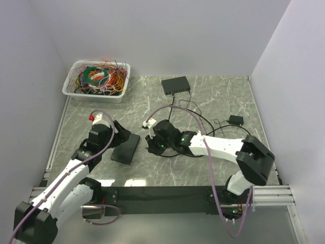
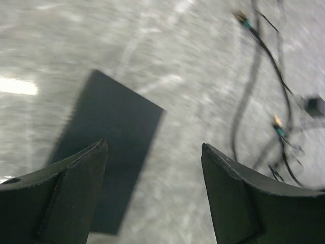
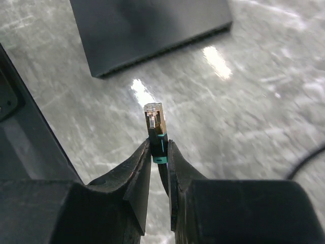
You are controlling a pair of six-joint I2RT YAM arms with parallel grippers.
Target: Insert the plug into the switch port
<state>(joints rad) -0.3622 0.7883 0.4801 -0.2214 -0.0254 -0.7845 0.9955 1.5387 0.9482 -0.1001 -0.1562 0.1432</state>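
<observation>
Right jaws pinched nearly shut on the plug (image 3: pixel 155 119), gripping its teal boot, with the clear tip sticking out forward. The switch (image 3: pixel 147 25), a flat black box, lies on the counter (image 1: pixel 213 101) left of middle toward the near edge. It's ahead of the plug tip, apart, with bare counter between. Plug's long axis points at the switch's facing side; ports not visible. Left jaws wide open, empty, hovering beside the switch's left side.

Marble table (image 1: pixel 213 96): switch (image 1: pixel 125 148), cables (image 2: pixel 243 103), wire bin (image 1: pixel 96 79)
</observation>
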